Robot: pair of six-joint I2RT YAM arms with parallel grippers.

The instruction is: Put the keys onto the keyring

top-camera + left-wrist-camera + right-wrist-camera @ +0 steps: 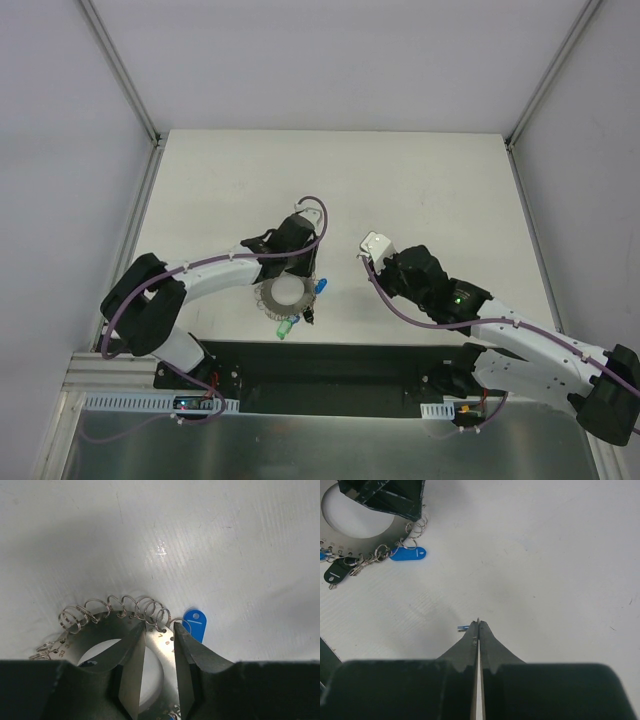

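The keyring (pixel 267 300) lies flat on the table, a silvery band (pixel 162 647) with numbered holes and small wire rings (pixel 125 607) along its edge. Keys hang from it: a blue tag (pixel 195 622) (pixel 407 554) (pixel 321 286), a dark tag (pixel 337 572) and a green one (pixel 286 328). My left gripper (pixel 157 625) (pixel 298 272) stands over the band's edge, jaws apart, nothing clamped between them. My right gripper (pixel 478 621) (pixel 366 254) hovers to the right of the ring, shut on a thin silvery piece with a small blue bit (pixel 462 627) sticking out left, seemingly a key edge-on.
Aluminium frame posts (pixel 120 70) and white walls box in the table. A black strip (pixel 330 365) runs along the near edge by the arm bases. The left arm's purple cable (pixel 318 215) loops above the ring.
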